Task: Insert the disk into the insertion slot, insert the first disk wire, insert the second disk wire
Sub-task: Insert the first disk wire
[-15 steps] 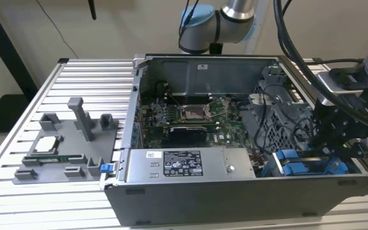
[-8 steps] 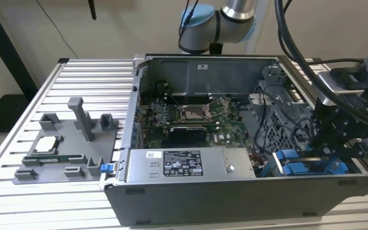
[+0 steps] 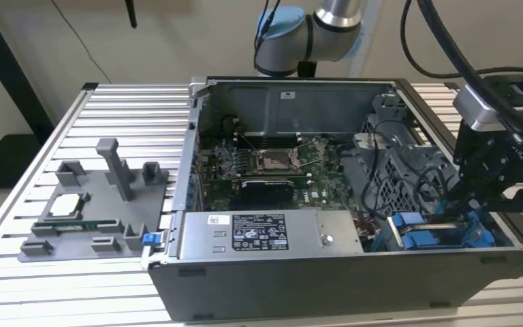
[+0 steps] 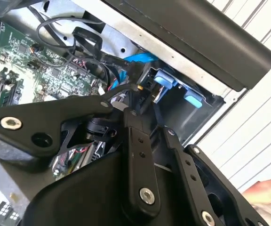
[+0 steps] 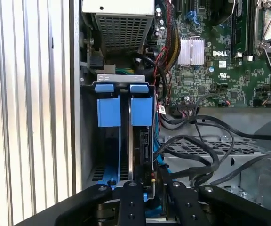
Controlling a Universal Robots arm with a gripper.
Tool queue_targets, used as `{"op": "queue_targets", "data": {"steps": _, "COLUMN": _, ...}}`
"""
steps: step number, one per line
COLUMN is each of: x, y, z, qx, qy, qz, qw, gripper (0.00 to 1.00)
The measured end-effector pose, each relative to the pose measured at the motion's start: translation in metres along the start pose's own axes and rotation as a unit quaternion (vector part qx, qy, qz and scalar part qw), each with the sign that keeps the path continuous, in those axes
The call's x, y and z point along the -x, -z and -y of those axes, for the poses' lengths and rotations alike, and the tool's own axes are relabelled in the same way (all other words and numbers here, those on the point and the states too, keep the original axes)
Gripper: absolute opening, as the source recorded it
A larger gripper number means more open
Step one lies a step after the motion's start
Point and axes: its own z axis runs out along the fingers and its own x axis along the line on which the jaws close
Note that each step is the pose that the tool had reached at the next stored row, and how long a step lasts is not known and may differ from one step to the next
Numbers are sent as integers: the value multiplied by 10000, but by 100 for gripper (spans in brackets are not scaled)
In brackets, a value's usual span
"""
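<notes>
Your black fingers [image 5: 130, 200] are open near a small black wire plug [image 5: 150, 179]. It is beside the flat grey disk [image 5: 142, 146] inside the grey metal slot [image 5: 119, 76].

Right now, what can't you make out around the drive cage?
Insertion slot: in the exterior view the tool covers part of it.
Disk: edge-on in the first wrist view; blue tabs and cables hide its seating depth.
Tool's tip: second wrist view, its own black linkage blocks it; cut by the frame edge in the first wrist view.
</notes>
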Motion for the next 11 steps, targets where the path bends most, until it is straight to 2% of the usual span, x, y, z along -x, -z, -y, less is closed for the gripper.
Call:
{"op": "queue_targets", "data": {"steps": 7, "x": 10, "y": 107, "z": -2, "qx": 0, "qy": 0, "qz": 1, "qw": 10000, "gripper": 100}}
{"op": "queue_targets", "data": {"steps": 11, "x": 19, "y": 116, "z": -3, "qx": 0, "qy": 0, "qz": 0, "qw": 10000, "gripper": 100}}
